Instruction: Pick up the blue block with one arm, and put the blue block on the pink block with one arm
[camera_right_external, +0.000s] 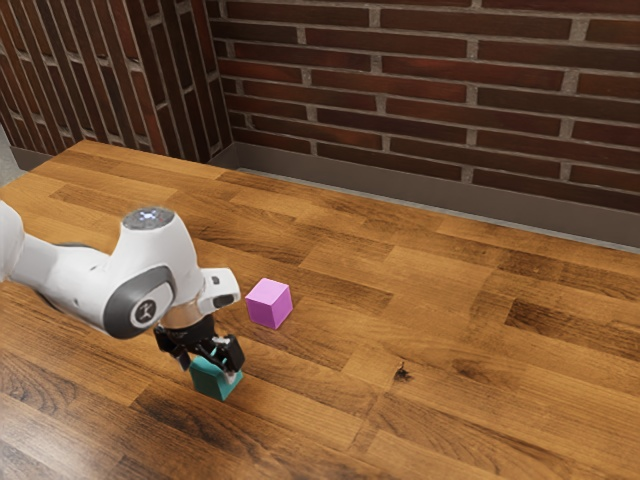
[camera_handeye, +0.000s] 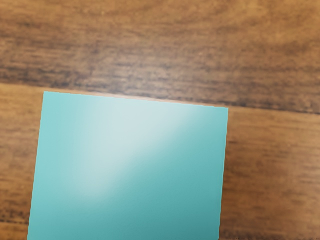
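- The wooden worktop (camera_right_external: 450, 300) took up most of the exterior view, with plank boards of brown grain running across it. In the wrist view the same wood (camera_handeye: 175, 50) lay behind the block under the hand.
- A dark red brick wall (camera_right_external: 420, 90) stood along the far edge of the worktop and turned a corner toward the exterior view's upper left.
- The white arm (camera_right_external: 100, 280) came in from the exterior view's left and bent down toward the near part of the worktop.
- The pink block (camera_right_external: 269, 302) sat flat on the wood, free of any contact. It was near the arm's hand, toward the exterior view's right and a little farther back.
- The blue block (camera_right_external: 214, 385), a blue-green cube, was directly under the hand, near the pink block but apart from it. Its upper part was hidden by the hand in the exterior view. In the wrist view its top face (camera_handeye: 130, 170) showed large and close, with a pale sheen across it. Whether it rested on the wood or was raised slightly could not be told.
- The black end effector (camera_right_external: 216, 362) pointed downward, right over the blue block. I cannot tell whether it was open or clamped on the block.
- A small dark mark (camera_right_external: 402, 373) lay on the wood, well to the exterior view's right of both blocks.
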